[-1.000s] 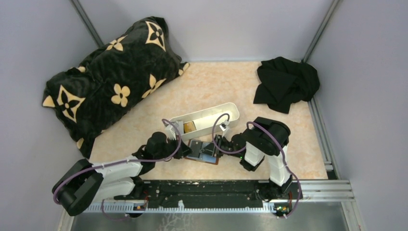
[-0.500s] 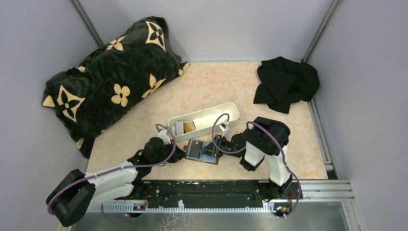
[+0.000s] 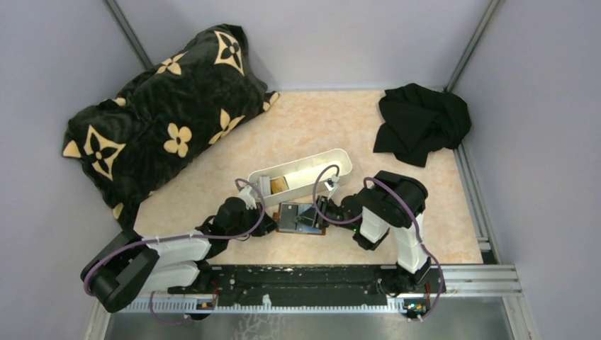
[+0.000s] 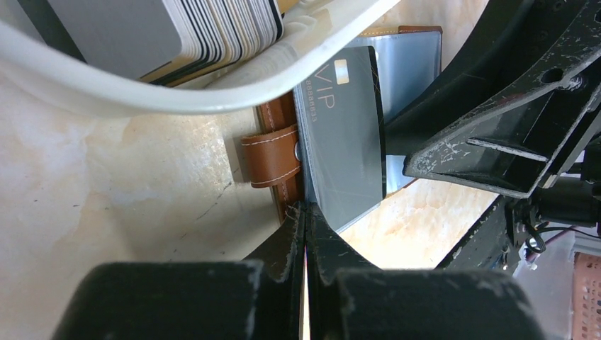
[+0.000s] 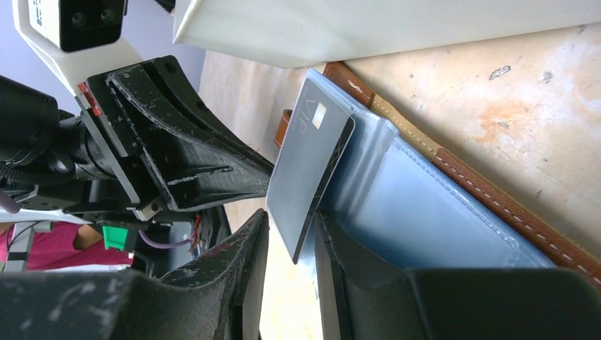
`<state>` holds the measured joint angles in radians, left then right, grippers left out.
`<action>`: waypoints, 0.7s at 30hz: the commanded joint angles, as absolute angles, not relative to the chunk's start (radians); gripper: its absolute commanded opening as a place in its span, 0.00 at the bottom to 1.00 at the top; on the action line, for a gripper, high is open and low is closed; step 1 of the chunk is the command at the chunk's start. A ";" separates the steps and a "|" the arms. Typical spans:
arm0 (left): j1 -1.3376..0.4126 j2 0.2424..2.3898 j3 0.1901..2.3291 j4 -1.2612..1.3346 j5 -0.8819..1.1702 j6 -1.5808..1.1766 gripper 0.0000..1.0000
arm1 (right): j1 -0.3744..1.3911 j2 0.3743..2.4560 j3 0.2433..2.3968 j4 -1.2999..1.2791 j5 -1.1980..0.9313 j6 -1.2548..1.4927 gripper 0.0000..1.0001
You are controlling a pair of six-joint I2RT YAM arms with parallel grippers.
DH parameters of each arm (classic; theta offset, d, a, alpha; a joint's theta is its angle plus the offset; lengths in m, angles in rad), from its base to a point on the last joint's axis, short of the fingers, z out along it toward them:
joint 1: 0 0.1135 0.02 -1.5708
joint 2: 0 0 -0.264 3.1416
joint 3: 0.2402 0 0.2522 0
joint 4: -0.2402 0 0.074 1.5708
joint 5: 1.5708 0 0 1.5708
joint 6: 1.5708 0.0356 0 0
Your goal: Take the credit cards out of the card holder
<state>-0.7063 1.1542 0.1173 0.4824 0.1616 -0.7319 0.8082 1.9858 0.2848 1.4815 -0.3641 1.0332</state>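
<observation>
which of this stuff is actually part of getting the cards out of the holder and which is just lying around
Part of the job: card holder; grey VIP card sticking out of it; left gripper at its edge; right gripper around the card; white tray with stacked cards.
Just lying about: black flowered cushion; black cloth.

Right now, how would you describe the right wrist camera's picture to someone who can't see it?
A grey card marked VIP stands partly out of the blue-grey pocket of an open brown leather wallet, between the right arm's black jaws. A long white plastic tray lies beyond it.
</observation>
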 commanded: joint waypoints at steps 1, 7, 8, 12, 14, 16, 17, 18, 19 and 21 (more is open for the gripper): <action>-0.709 1.181 0.129 0.466 0.174 -0.708 0.03 | 0.821 2.005 0.331 1.568 -0.412 1.037 0.32; -0.709 1.197 0.124 0.482 0.178 -0.712 0.03 | 0.821 2.006 0.320 1.668 -0.445 1.081 0.35; -0.710 1.201 0.124 0.485 0.179 -0.713 0.03 | 0.821 2.003 0.318 1.676 -0.451 1.085 0.35; -0.709 1.216 0.124 0.497 0.184 -0.714 0.03 | 0.822 1.997 0.317 1.684 -0.463 1.094 0.35; -0.709 1.222 0.123 0.500 0.185 -0.717 0.03 | 0.822 1.994 0.322 1.691 -0.469 1.101 0.35; -0.710 1.223 0.120 0.509 0.188 -0.720 0.03 | 0.825 1.991 0.335 1.669 -0.474 1.098 0.35; -0.709 1.223 0.120 0.510 0.189 -0.720 0.03 | 0.828 1.994 0.348 1.646 -0.476 1.089 0.35; -0.710 1.222 0.120 0.508 0.189 -0.719 0.03 | 0.830 1.995 0.359 1.634 -0.476 1.083 0.35; -0.710 1.221 0.120 0.508 0.191 -0.720 0.03 | 0.833 1.997 0.368 1.618 -0.478 1.077 0.35; -0.709 1.217 0.120 0.500 0.186 -0.719 0.03 | 0.833 1.999 0.374 1.606 -0.475 1.072 0.32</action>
